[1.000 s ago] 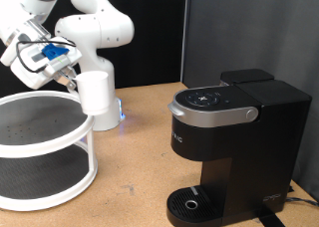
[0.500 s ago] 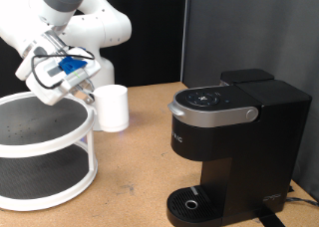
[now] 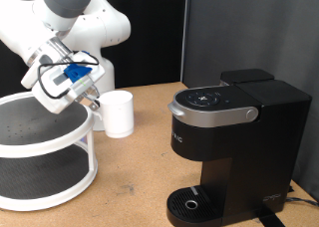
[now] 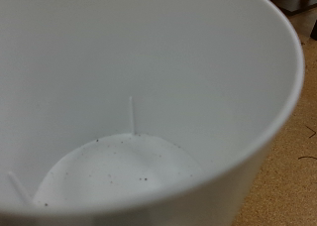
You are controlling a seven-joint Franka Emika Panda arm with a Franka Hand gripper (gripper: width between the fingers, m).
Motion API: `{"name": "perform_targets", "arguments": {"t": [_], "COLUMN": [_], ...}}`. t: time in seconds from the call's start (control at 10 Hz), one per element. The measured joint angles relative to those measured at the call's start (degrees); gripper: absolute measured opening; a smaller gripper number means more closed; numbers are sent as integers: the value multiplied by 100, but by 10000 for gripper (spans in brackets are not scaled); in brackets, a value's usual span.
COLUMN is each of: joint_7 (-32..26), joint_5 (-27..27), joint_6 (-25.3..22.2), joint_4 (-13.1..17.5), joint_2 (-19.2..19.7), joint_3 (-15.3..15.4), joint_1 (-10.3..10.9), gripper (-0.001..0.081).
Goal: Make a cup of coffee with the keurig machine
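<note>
Shifted rightward toward keurig machine (image 3: 231, 137), cup (image 3: 119, 113) pinched by pincer (image 3: 98, 106) — fingertips hidden, wrist view all cup interior (image 4: 129, 117)

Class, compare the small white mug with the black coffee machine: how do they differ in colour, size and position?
The small plain white cylindrical mug is pale and round, while the boxy matte black coffee machine is dark and angular. The mug is far shorter than the machine. The mug is carried at the end effector beside the white two-tier round shelf; the machine stands on the wooden table at the exterior view's right. Both are upright.
</note>
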Motion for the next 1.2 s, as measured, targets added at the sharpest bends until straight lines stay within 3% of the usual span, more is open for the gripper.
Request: {"name": "perform_targets", "arguments": {"t": [0.2,0.4,0.6,1.0,1.2], "joint_7": [-145,-443,-963,-2191,-2520], "joint_5": [135,501,1125,2444,2788], "joint_6": [306,864,1301,1645,1769], "joint_4": [-132,-201,-164,18,103], "joint_2": [50,334,706,1155,1133], "joint_3": [-87,-322,-843,-2429,-3065], "joint_1": [186,743,1623,3628,4339], "gripper": [69,69,69,69,69]}}
